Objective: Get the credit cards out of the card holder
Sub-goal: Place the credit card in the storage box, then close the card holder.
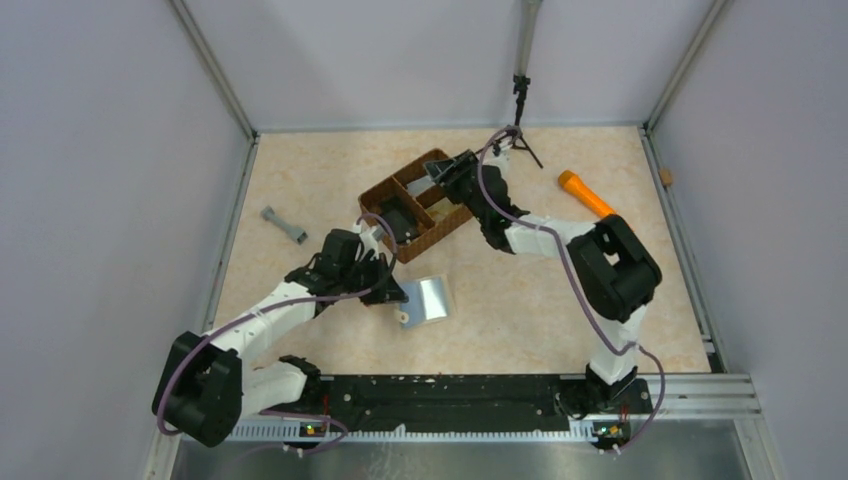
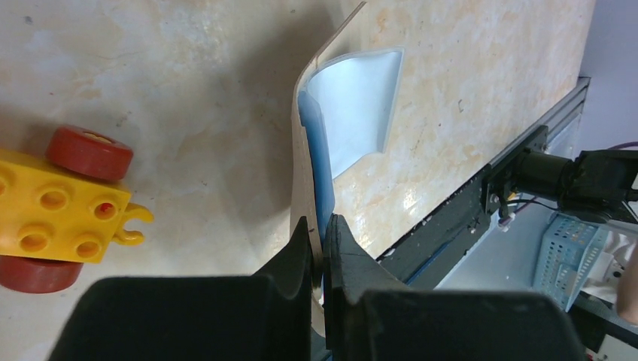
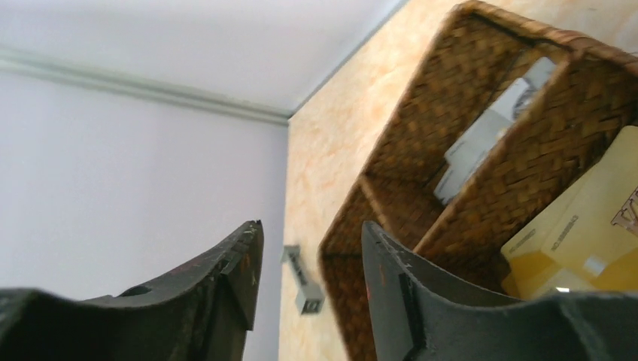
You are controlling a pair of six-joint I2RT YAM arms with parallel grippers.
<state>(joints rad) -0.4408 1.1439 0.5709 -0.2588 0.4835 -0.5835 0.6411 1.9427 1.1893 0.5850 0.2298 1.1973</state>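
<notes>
I judge that I am in the middle of the task, at the moment of dropping a card. My right gripper point(image 3: 310, 229) hangs over the wicker tray point(image 3: 421, 98) with its jaws apart and nothing between them. Under it a tan card point(image 3: 594, 218) lies in one compartment, and a whitish card point(image 3: 489, 135) lies in the compartment beside it, behind the divider. My left gripper point(image 2: 320, 226) is closed tightly on the near edge of the card holder point(image 2: 353, 98). The holder is held open above the table point(image 2: 188, 90), near the tray but apart from it, with its pale blue inside showing. I see no card coming out of the pocket, but the fold hides part of it, so I cannot tell whether the holder is already empty. If a card is left, the next move calls for bringing the right arm across to the holder, pinching only the free edge of the card, and pulling it along the pocket while the left side keeps the holder steady. About writing: the tan card has some small printed lines and a mark at its edge, but they are too blurred for me to read. I find no brand or label on the holder or the tray.
</notes>
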